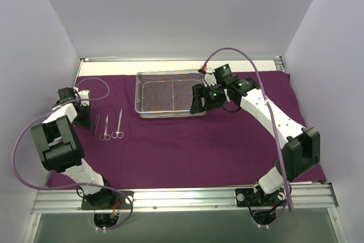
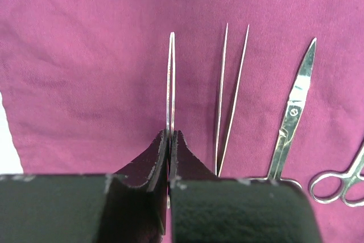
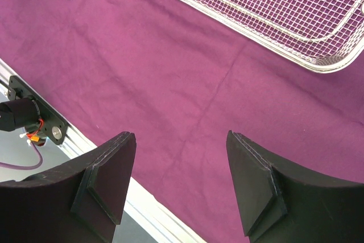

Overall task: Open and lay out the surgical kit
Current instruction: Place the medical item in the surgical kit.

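Left wrist: you're laying out tweezers (image 2: 171, 78) pinched tight in your left gripper (image 2: 170, 135), needing lowering and release onto the cloth (image 2: 85, 55), while your right gripper (image 3: 179, 136) is gaping empty.

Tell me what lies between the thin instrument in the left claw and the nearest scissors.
Slim tweezers on the cloth, between thin instrument and scissors; left wrist view shows it.
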Controlling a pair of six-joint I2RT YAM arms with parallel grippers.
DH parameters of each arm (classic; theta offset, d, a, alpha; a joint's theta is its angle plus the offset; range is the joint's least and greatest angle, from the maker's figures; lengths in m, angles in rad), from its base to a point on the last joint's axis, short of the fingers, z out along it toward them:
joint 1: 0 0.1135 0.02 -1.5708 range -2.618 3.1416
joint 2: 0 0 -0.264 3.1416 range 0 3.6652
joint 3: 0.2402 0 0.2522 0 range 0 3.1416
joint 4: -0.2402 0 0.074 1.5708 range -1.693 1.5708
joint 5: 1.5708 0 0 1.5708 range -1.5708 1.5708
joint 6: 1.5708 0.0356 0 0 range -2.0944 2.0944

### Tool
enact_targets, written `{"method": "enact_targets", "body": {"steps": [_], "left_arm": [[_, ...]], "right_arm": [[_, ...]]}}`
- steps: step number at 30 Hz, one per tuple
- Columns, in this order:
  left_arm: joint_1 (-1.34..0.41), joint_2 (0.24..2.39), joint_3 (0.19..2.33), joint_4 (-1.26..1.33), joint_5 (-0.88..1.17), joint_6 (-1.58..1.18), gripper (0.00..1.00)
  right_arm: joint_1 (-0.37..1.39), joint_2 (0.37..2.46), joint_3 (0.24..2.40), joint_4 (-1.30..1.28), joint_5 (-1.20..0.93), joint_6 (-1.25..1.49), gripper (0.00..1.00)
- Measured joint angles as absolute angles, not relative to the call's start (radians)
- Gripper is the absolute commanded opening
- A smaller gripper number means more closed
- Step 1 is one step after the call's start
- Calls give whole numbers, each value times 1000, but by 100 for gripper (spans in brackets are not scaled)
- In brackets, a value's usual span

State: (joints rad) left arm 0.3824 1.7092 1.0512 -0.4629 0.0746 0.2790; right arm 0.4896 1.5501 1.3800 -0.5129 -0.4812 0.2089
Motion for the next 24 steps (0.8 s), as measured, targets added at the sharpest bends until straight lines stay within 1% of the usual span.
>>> {"method": "enact_targets", "body": {"steps": [2,5,6,12,16,24], "left_arm": [[370,1718,1060,-467,57,288,13],[347,1729,1062,-472,33,299,16],[340,1731,1062,-477,26,301,19],[331,1732,1062,-491,-18,303,22],[331,1732,1061,-493,-44,301,29],[336,1732,1061,-501,-62,298,34]], "right_arm": [[490,1550,1380,-512,-481,209,66],[489,1550,1380,-512,-480,209,66],[489,1550,1380,-512,-479,209,66],[482,1550,1380,-511,-479,209,66],[478,1550,1380,-511,-479,209,66],[477,1550,1380,-511,-479,209,66]]}}
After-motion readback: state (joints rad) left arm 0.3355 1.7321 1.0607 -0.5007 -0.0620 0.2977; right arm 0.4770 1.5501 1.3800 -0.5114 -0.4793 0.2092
